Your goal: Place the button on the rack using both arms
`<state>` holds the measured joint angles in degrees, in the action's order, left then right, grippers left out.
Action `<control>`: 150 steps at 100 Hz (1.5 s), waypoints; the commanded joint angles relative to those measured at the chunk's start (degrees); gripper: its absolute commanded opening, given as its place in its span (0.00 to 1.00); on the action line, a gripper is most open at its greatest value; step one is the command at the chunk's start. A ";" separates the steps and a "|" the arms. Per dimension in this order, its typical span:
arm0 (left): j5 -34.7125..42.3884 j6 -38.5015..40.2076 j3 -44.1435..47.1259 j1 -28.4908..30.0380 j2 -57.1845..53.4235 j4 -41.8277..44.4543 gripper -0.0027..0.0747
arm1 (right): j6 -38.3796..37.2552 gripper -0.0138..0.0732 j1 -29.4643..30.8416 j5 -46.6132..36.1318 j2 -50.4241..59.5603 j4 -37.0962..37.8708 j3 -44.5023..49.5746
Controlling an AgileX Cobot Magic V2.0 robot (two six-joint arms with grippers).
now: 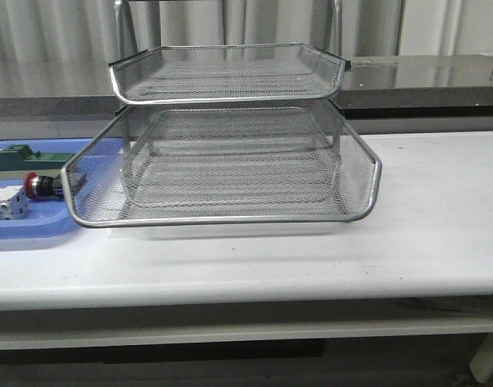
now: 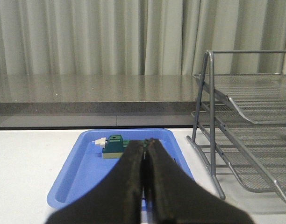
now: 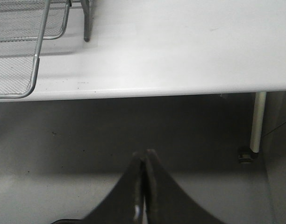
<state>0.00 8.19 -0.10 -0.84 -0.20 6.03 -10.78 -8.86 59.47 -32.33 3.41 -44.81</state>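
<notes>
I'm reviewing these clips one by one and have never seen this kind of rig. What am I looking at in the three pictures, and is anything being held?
This is a two-armed robot at a white table. The front view looks forward over the table; neither arm shows in it. The other two pictures come from cameras on the wrists, so the dark wedges at the bottom are the grippers.

On the table stands a wire-mesh rack with its lower tray pulled forward. Beside it, on the robot's left, lies a blue tray with the red-headed button, a green part and a white part.

The left gripper is shut short of the blue tray. The right gripper is shut, off the table's front edge, over the floor. Nothing is held.
</notes>
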 commanded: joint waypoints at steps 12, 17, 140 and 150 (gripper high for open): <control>-1.32 0.48 -6.61 -0.41 3.57 -3.28 0.01 | 0.12 0.08 0.26 -3.62 -0.20 0.87 -2.06; -3.50 0.48 -8.95 -0.41 5.64 -3.64 0.01 | 0.12 0.08 0.26 -3.57 -0.20 0.87 -2.06; -35.77 -17.97 -61.53 -0.41 71.84 -3.61 0.04 | 0.12 0.08 0.26 -3.57 -0.20 0.87 -2.06; -36.64 -19.92 -61.53 -0.41 71.84 -4.58 0.21 | 0.12 0.08 0.26 -3.57 -0.20 0.87 -2.06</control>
<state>-38.82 -10.52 -59.49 -0.84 72.80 2.60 -10.78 -8.86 59.47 -32.33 3.41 -44.81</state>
